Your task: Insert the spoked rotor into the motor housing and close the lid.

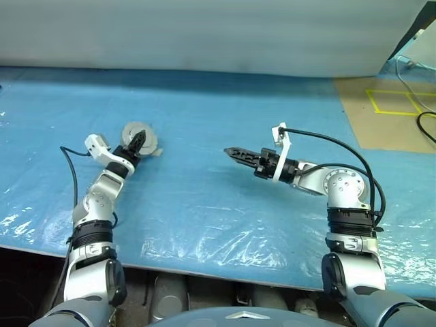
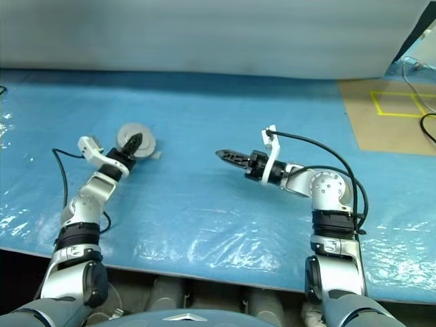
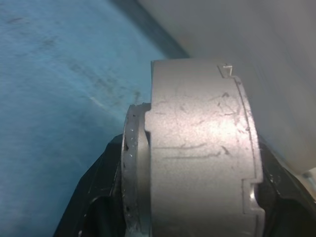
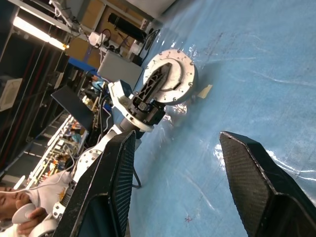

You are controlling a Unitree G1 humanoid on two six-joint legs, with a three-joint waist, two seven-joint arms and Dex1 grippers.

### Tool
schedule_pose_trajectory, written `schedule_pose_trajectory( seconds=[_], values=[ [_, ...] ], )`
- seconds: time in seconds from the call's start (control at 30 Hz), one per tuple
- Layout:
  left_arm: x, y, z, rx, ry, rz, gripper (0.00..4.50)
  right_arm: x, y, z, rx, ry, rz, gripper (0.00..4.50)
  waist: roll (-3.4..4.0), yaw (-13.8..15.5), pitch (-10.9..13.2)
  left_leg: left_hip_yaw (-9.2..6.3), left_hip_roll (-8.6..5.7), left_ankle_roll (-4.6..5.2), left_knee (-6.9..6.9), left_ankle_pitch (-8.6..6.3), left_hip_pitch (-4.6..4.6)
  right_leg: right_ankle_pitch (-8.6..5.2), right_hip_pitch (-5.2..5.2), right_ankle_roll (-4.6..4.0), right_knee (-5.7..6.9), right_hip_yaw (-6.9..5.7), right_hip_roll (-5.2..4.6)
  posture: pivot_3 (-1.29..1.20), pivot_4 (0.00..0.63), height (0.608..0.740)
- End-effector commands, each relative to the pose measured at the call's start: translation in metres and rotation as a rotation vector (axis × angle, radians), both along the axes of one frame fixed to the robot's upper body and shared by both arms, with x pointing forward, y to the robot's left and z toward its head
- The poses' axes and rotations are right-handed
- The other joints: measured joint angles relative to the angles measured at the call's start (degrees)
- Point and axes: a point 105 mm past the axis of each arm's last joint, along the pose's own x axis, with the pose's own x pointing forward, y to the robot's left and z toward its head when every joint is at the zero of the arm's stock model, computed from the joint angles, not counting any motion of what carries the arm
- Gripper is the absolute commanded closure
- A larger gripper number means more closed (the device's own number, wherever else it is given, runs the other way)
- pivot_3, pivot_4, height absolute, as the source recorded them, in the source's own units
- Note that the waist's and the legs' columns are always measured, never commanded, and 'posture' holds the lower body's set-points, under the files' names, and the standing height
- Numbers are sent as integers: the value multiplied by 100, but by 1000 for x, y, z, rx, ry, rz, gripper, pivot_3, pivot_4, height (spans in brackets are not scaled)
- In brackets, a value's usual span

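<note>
My left gripper is shut on the round grey motor housing, which it holds tilted in the air over the left of the blue table. One black finger lies across the housing's silver face. In the left wrist view the housing shows side-on between the black fingers. A thinner disc sits flush on one face; I cannot tell if it is the lid. The spoked rotor is hidden. My right gripper hovers open and empty at mid-table, pointing toward the housing, well apart from it.
A small tan scrap lies on the blue sheet beside the housing. A brown board with yellow tape and cables lies at the back right. A pale wall closes the far side. A person is in the background.
</note>
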Motion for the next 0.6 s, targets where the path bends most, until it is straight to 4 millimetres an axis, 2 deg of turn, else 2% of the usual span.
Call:
schedule_pose_trajectory(
  seconds=[0.03,0.23,0.27,0.3,0.43,0.6],
  values=[
    [3,20,20,52,-67,57,2026,0,-7,8,-2,-59,-25,1656,-4,0,-2,0,0,0,0,0,1,0,0,0,2,0,0,0,150,740],
    [-1,33,4,130,-14,98,2026,7,-32,0,-46,-83,-139,1656,-5,-11,-3,2,1,1,14,0,11,-1,5,-1,18,5,-10,0,150,740],
    [-2,35,1,135,-6,104,1318,8,-35,-2,-61,-86,-157,1656,-5,-12,-3,2,1,1,16,0,14,-1,5,-1,21,8,-10,0,150,740],
    [-2,37,-1,137,0,108,1165,8,-38,-4,-72,-89,-169,1656,-5,-13,-3,2,1,1,17,0,17,-1,6,-1,25,9,-10,0,150,740],
    [-8,46,-15,218,71,102,7,7,-41,-5,-72,-94,-180,1656,-5,-19,-3,2,6,1,19,0,24,-2,7,-3,31,12,-9,0,150,740],
    [-25,86,-22,277,120,184,7,5,-41,-5,-65,-99,-184,1656,-6,-54,-4,3,25,1,19,0,44,-4,9,-6,38,25,-8,0,150,740]
  ],
)
